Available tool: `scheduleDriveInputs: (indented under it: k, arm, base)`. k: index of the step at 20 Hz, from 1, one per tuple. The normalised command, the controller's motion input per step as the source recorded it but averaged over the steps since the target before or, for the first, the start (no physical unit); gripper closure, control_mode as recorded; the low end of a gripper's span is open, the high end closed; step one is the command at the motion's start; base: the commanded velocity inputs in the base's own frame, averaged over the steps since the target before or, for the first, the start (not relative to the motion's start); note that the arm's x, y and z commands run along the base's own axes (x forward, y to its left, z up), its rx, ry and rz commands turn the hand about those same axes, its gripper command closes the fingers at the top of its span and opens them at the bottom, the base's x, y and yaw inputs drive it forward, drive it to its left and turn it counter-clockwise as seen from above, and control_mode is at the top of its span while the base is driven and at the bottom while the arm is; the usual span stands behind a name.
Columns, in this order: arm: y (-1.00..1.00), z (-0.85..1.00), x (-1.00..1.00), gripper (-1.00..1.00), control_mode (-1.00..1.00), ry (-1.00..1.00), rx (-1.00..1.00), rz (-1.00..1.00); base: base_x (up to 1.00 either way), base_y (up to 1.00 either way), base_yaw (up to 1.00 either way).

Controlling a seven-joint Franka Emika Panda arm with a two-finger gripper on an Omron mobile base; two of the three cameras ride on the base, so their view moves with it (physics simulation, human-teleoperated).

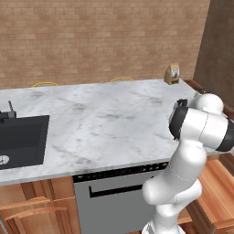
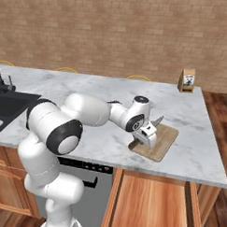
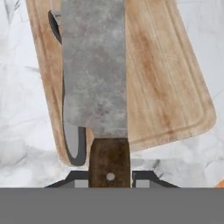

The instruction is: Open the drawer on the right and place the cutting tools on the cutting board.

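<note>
Gripper [image 3: 110, 181]: pinches cleaver [image 3: 95, 65] by its brown handle, bottom centre
Cutting board [image 3: 166, 78]: top edge cut off
Second tool [image 3: 74, 140]: mostly hidden under blade, shape unclear

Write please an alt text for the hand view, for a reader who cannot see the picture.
The gripper holds a cleaver by its brown wooden handle, its broad grey blade stretching out over the cutting board. A second dark tool lies on the board, partly hidden under the blade. The board rests on a white marble counter.
</note>
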Motion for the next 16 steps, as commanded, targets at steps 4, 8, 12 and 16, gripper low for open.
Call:
scheduleDriveInputs:
  k: [4, 8, 12, 16]
  arm:
    - [-0.35, -0.01, 0.36, 1.00, -1.00, 0.07, 0.00, -0.01]
    - [-0.47, -0.03, 0.16, 1.00, -1.00, 0.06, 0.00, 0.00]
    - [-0.28, -0.12, 0.01, 1.00, -1.00, 0.04, 0.00, 0.00]
    - [-0.01, -0.19, 0.00, -1.00, -1.00, 0.05, 0.00, 0.00]
  base:
    - [0.00, 0.00, 0.00]
    - [0.00, 0.00, 0.00]
    - [0.00, 0.00, 0.00]
    - [0.00, 0.00, 0.00]
